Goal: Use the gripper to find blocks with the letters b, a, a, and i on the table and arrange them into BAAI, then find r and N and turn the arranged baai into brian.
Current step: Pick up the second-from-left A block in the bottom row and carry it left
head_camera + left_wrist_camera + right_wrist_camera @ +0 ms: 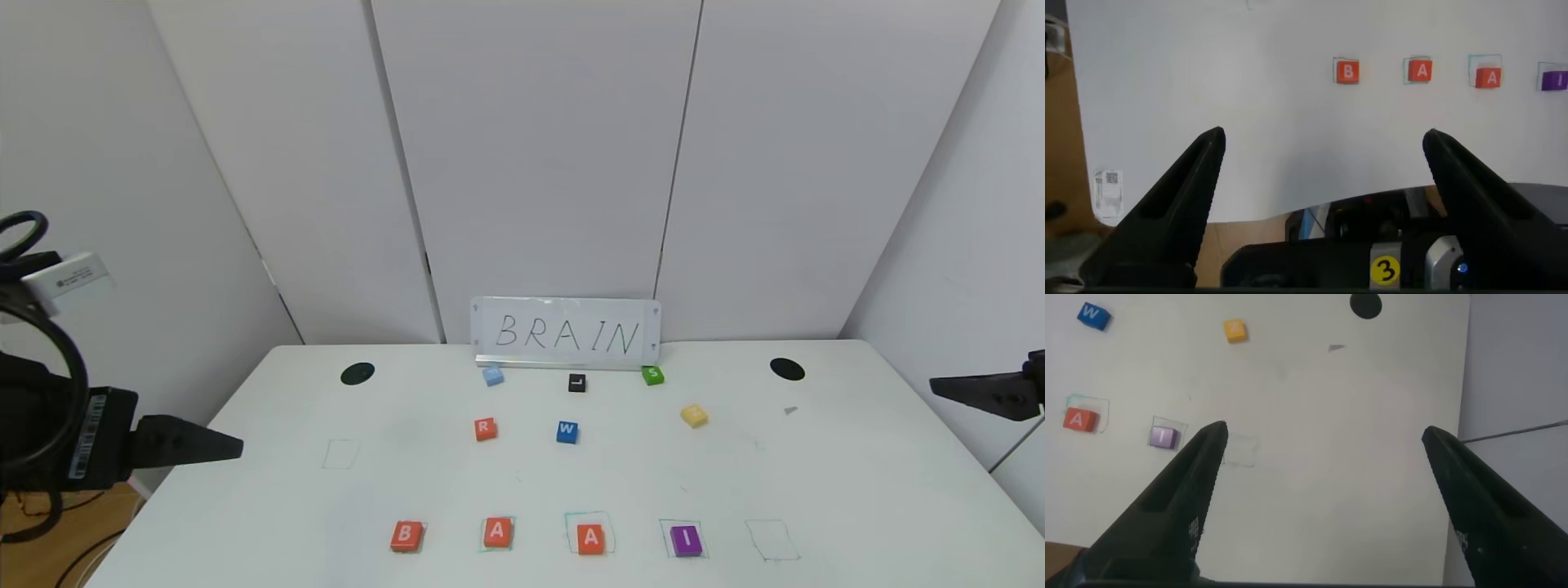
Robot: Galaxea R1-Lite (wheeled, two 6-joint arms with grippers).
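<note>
Small flat square blocks [545, 536], orange B, A, A and purple I, lie in a row on the white bench [245, 523], ahead of the left gripper [1323, 151], fingers spread wide, empty. Orange R block [485, 429], blue W block [567, 432], and pale yellow block [694, 415] lie beyond. Right gripper [1323, 445] fingers also wide, empty, high above the bench.

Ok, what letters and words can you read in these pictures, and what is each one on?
"BRAIN": white sign at the table's far edge.
"B", "A", "A": orange blocks.
"I": purple block.
"R": orange block.
"W": blue block.
"L": black block.
"S": green block.
"3": yellow sticker, left wrist.
Light blue block, yellow block: unreadable.
</note>
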